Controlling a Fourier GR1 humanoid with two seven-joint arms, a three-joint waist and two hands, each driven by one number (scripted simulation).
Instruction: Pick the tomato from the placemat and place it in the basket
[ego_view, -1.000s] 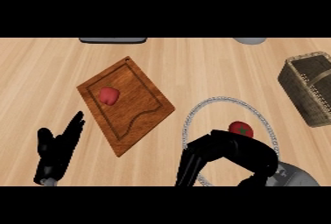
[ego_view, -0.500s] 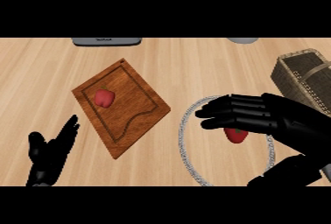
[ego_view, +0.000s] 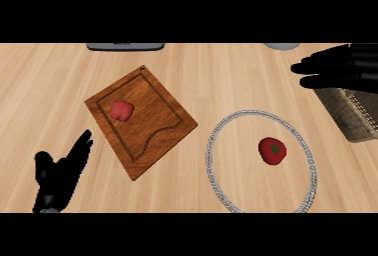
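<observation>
Wooden counter spans the whole view. Cutting board lies up and right of the left hand's fingertips, a red pepper on it; not a task item. Round placemat, silver-edged, sits below and left of the right hand's fingers, its lower edge cut off. Basket is directly under the right hand, partly hidden by it and cut by the right edge. That hand's fingers look stretched out and nothing shows in them; it hangs over the basket empty, well apart from the tomato. Left hand rests lower left, fingers straight and together. Tomato lies on the placemat, not picked yet. Grey items at the top edge are cut off, unidentifiable.
</observation>
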